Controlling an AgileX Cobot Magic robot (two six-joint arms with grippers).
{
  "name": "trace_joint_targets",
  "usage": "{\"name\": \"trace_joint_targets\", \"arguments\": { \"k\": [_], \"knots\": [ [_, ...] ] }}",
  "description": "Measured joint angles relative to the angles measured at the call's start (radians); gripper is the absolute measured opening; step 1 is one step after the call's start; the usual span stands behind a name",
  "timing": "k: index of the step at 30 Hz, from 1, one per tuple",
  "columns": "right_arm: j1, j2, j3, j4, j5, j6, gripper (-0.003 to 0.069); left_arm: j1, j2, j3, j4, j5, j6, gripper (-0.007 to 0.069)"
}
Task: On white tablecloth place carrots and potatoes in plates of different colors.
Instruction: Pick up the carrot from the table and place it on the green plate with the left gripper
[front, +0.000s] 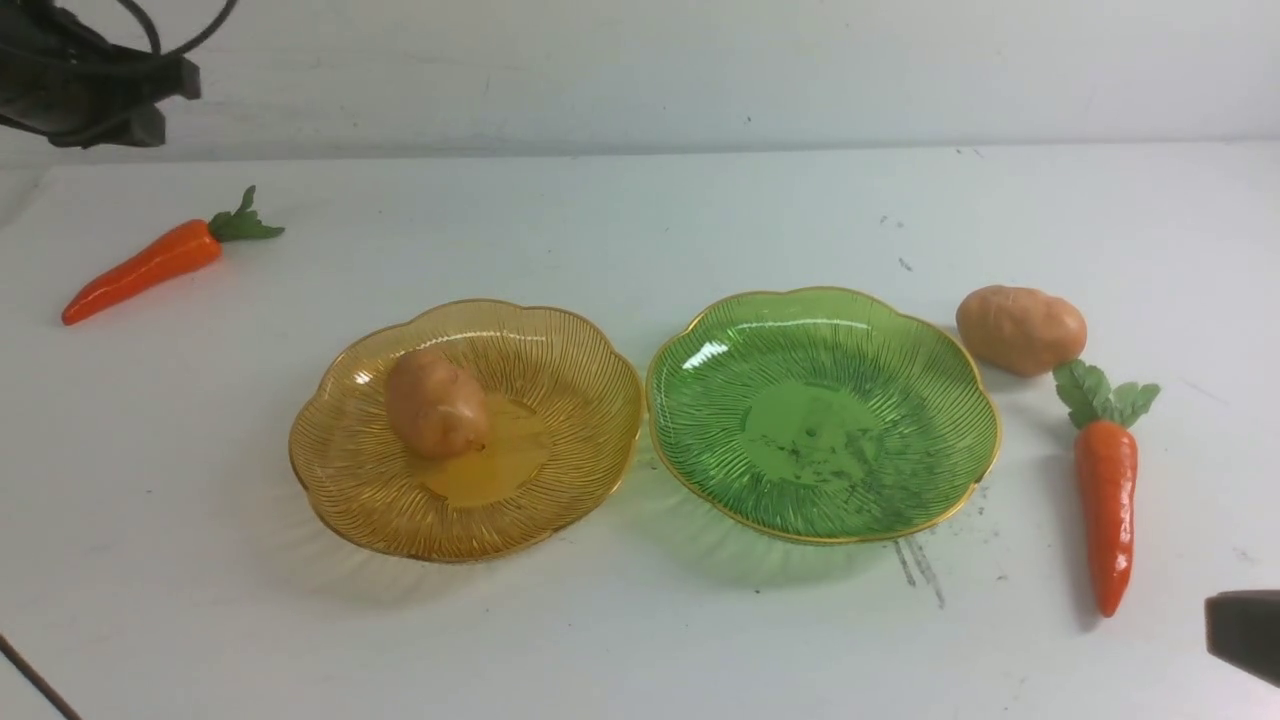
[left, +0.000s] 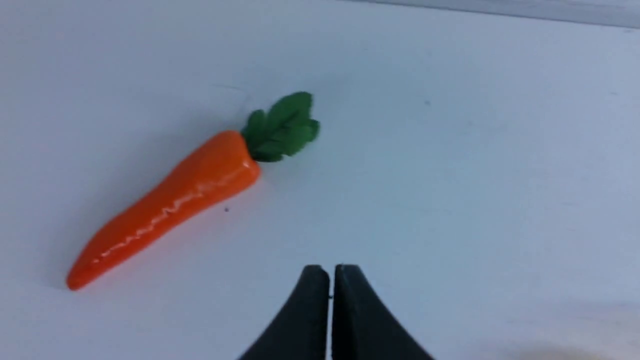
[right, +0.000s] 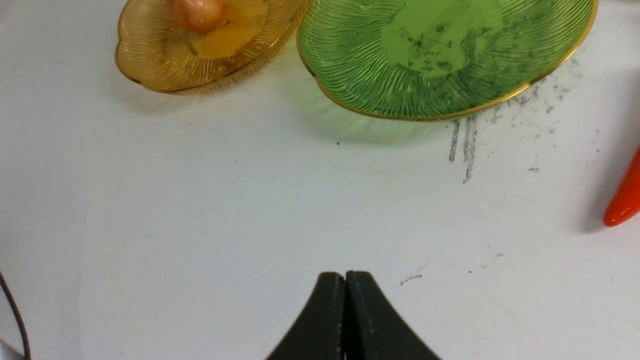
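The left gripper (left: 331, 275) has its fingers clenched, the two tips side by side with only a thin slit between them and nothing in their grip. They hover over the white tablecloth (front: 560, 640), near the far-left orange toy carrot (front: 150, 268) but apart from it. That carrot lies flat on the cloth, its green leafy top (front: 245, 222) angled away from the robot and toward the right.

The right gripper (right: 345, 277) is clenched as well, its fingertips together and holding nothing, with bare cloth showing around them. Well apart from these fingers are the amber-yellow scalloped plate (front: 580, 480) and, to its right, the green scalloped plate (front: 930, 470). The two gold rims meet or nearly meet; which of these cannot be told.

A tan-orange toy potato (front: 437, 403) sits inside the amber-yellow plate, clear of both sets of fingers. The second toy potato (front: 1020, 330) rests on the cloth just beside the green plate's far right edge, also out of the fingers' grasp. The right-hand toy carrot (front: 1107, 510) lies on the cloth to the right of the green plate, apart from the right fingers, its leaves close to the second potato and its tip pointing toward the robot's side.
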Motion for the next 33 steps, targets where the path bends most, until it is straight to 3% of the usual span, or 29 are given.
{"name": "trace_joint_targets", "arguments": {
  "k": [3, 6, 12, 16, 22, 28, 31, 33],
  "knots": [
    [0.0, 0.0, 0.0, 0.0, 0.022, 0.019, -0.0015, 0.01, 0.124, -0.093, 0.039, 0.007, 0.038, 0.0022],
    [0.0, 0.0, 0.0, 0.0, 0.023, 0.043, -0.0015, 0.01, 0.189, -0.107, 0.078, -0.019, 0.056, 0.0109],
    [0.0, 0.0, 0.0, -0.023, 0.024, 0.05, -0.0015, 0.01, 0.236, -0.117, 0.291, -0.176, 0.17, 0.0485],
    [0.0, 0.0, 0.0, -0.052, 0.011, 0.089, -0.0015, 0.011, 0.282, -0.117, 0.429, -0.241, 0.16, 0.0615],
    [0.0, 0.0, 0.0, -0.065, 0.005, 0.152, -0.0015, 0.02, 0.366, -0.117, 0.592, -0.277, 0.041, 0.0627],
    [0.0, 0.0, 0.0, -0.073, 0.005, 0.203, -0.0015, 0.021, 0.394, -0.117, 0.636, -0.308, -0.025, 0.0604],
    [0.0, 0.0, 0.0, -0.073, 0.012, 0.21, -0.0015, 0.021, 0.404, -0.119, 0.641, -0.322, -0.034, 0.0566],
    [0.0, 0.0, 0.0, -0.073, 0.017, 0.211, -0.0015, 0.021, 0.413, -0.125, 0.636, -0.323, -0.04, 0.0479]
  ]
}}
